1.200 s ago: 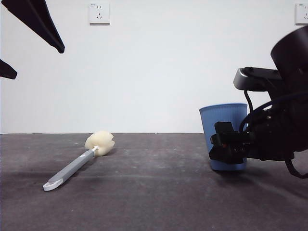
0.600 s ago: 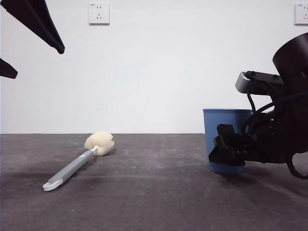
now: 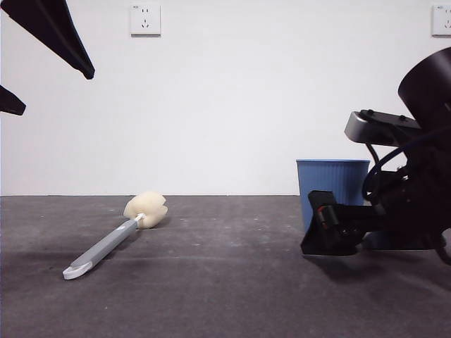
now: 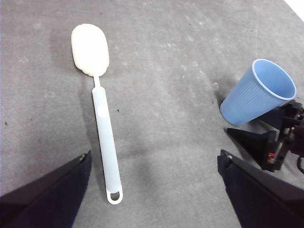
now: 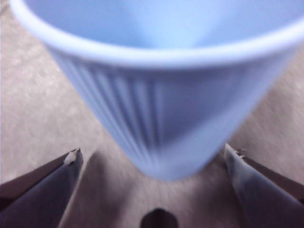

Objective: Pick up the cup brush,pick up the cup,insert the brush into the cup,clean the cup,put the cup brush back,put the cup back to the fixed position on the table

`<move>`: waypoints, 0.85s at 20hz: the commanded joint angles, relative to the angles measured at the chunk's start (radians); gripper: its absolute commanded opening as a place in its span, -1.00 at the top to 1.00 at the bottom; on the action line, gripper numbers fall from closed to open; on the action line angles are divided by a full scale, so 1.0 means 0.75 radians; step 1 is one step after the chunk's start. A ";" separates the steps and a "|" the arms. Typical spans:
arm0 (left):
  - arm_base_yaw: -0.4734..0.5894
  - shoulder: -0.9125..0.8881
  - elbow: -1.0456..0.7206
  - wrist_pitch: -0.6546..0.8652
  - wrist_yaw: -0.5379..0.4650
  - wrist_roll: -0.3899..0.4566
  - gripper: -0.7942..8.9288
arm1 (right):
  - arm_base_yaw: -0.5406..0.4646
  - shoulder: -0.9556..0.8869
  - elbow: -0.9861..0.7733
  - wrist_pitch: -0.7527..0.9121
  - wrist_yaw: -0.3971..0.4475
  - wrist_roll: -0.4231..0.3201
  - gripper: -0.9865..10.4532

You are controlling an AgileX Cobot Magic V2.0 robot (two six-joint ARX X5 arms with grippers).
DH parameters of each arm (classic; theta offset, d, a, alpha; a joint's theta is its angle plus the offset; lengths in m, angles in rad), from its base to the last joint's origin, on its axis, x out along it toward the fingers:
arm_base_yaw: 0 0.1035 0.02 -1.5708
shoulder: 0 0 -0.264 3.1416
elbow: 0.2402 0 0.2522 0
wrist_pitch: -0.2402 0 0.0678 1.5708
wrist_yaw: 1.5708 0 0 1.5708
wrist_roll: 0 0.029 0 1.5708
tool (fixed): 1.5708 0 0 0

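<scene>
Final step, judging by layout: cup point(image 3: 332, 184) upright near right edge of tabletop point(image 3: 211, 296), brush point(image 3: 113, 239) flat toward left. Right gripper point(image 5: 152, 156) spread wide beside cup base, not touching. Left gripper point(image 4: 154, 164) spread, hovers above brush. Next: retreat clear without nudging cup.

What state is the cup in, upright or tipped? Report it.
Upright: the cup stands on the table, rim level on top, right gripper open around it.

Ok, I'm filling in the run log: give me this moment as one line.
cup brush: lying on table | cup: upright on table | right gripper: jaws open, at cup | left gripper: open, above brush
</scene>
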 commanded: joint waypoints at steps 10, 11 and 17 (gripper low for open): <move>0.000 -0.003 -0.005 0.004 0.080 0.019 -0.07 | 0.023 -1.023 -0.020 -1.026 -0.102 0.194 -0.05; 0.000 -0.003 -0.005 0.004 0.111 0.019 -0.07 | 0.026 -1.158 -0.008 -1.145 -0.111 0.225 -0.05; 0.000 -0.003 0.007 0.006 0.270 0.019 -0.06 | 0.026 -1.604 0.215 -1.646 -0.138 0.247 0.17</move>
